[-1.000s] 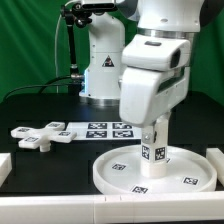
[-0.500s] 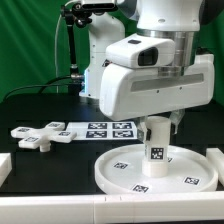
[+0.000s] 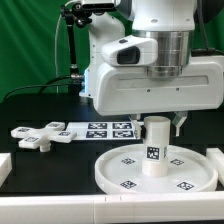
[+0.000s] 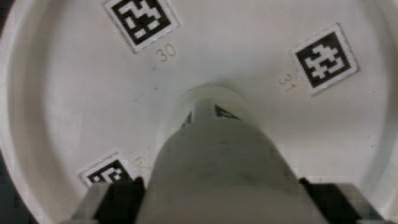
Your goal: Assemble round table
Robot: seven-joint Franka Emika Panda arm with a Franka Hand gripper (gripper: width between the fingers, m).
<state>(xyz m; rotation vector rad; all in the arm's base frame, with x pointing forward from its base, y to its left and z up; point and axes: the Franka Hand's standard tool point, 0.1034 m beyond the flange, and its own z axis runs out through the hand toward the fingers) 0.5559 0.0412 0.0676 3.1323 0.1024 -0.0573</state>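
The large white round disc [image 3: 110, 176] lies flat at the front of the black table. The short cylindrical leg [image 3: 154, 150] stands upright on the disc's centre, its tag facing the camera. My gripper [image 3: 156, 119] hangs straight above, shut on the top of the leg. In the wrist view the leg [image 4: 217, 150] runs down to the disc [image 4: 71, 90], and the dark pads [image 4: 118, 200] press against both its sides. The cross-shaped foot [image 3: 38, 135] lies loose on the table at the exterior view's left.
The marker board [image 3: 105, 128] lies behind the disc. Plain white bars sit at the exterior view's left [image 3: 4, 166], right [image 3: 214, 156] and along the front edge [image 3: 100, 210]. The robot base [image 3: 100, 70] stands at the back.
The wrist has turned about the leg's axis, so the hand's broad side now faces the camera. The tags on the disc have shifted. The leg still stands upright at the centre.
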